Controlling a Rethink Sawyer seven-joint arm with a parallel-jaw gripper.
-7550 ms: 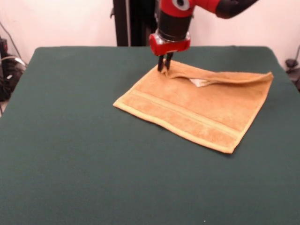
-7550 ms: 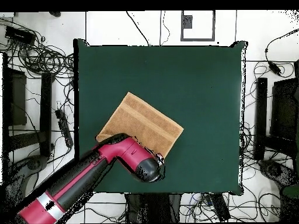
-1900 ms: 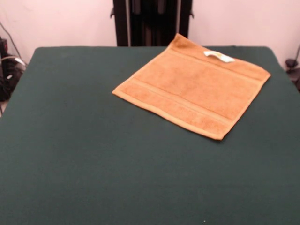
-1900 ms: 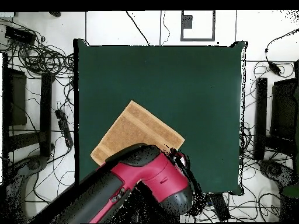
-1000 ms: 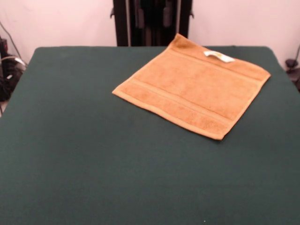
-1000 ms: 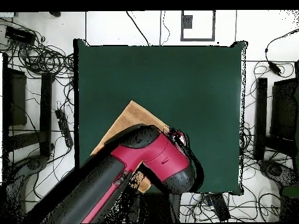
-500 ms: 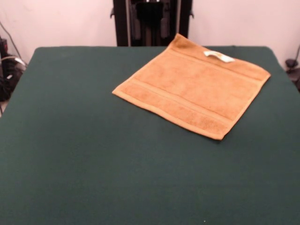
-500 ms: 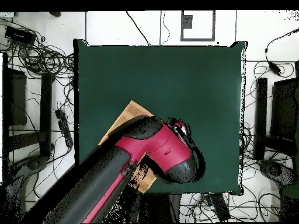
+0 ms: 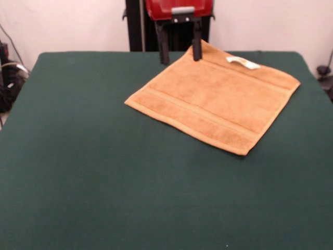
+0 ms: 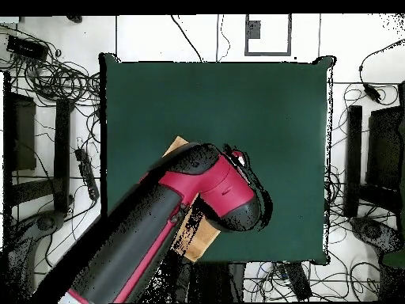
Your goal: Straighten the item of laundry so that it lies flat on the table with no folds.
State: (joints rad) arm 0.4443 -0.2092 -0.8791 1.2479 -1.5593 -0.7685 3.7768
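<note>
The orange-tan towel (image 9: 213, 101) lies spread flat on the dark green table (image 9: 104, 172) at the far right in the front view, woven bands along two edges and a small white label (image 9: 242, 62) near its far corner. My gripper (image 9: 180, 54) hangs open and empty at the top of the picture, above the towel's far left corner, with its fingers (image 9: 163, 49) wide apart. In the overhead view the red arm (image 10: 206, 190) covers most of the towel (image 10: 176, 146); only small parts of it show.
Cables and stands lie on the floor around the table (image 10: 237, 103) in the overhead view. The robot's black pedestal (image 9: 135, 26) stands behind the far table edge.
The towel, folded over and gripped at first, now lies fully spread. In the last half second the gripper has come down into the front view above the towel's far corner.
</note>
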